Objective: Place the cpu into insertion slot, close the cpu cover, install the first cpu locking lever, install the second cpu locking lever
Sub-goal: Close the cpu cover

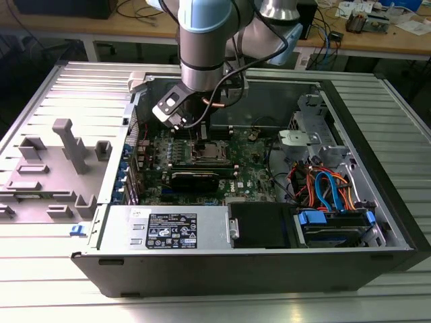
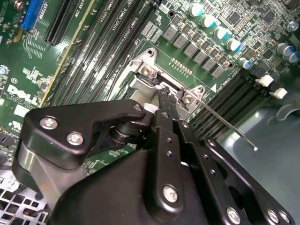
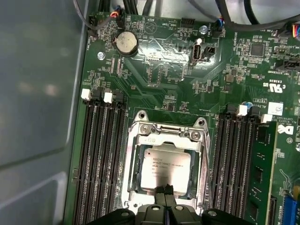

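The cpu (image 3: 163, 165), a small square chip with a silvery-tan top, lies in the socket on the green motherboard (image 3: 164, 79). The silvery cpu cover (image 3: 165, 136) lies down around it, the chip showing through its window. My gripper (image 3: 164, 190) is shut with nothing between its black fingertips, which rest at the chip's near edge. In the second wrist view the gripper (image 2: 164, 97) points down at the socket corner. A thin wire locking lever (image 2: 225, 123) sticks out free from that corner. In the exterior view the gripper (image 1: 201, 138) hangs over the socket (image 1: 213, 152).
Black memory slots (image 3: 101, 150) flank the socket on both sides. A long black card (image 1: 194, 178) sits just in front of the socket, and a power supply (image 1: 168, 229) beyond it. Cables and a drive cage (image 1: 330, 195) fill the exterior view's right. Case walls surround the board.
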Tool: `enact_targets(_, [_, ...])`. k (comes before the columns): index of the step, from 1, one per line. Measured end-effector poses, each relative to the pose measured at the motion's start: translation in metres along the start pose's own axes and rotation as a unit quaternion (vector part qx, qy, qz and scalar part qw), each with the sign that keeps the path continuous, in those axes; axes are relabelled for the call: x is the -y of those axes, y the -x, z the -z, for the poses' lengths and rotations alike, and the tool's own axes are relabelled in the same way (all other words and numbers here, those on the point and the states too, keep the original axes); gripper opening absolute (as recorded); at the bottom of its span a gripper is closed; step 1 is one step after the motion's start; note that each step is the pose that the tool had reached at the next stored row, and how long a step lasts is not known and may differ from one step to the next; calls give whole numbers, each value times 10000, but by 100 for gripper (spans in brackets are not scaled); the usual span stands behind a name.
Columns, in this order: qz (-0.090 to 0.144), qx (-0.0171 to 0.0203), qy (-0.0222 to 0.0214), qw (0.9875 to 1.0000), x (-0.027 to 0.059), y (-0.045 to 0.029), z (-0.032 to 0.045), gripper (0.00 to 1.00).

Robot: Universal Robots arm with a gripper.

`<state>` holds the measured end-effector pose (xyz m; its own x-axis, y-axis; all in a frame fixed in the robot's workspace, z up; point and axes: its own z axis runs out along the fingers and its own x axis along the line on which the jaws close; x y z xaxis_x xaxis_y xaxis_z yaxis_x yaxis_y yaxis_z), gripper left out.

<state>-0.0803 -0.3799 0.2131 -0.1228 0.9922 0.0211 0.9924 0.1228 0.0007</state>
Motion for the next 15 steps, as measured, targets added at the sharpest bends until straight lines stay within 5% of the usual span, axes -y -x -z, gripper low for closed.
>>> enact_targets(15, [16, 0, -2, 10000, 16, 0, -64, 11])
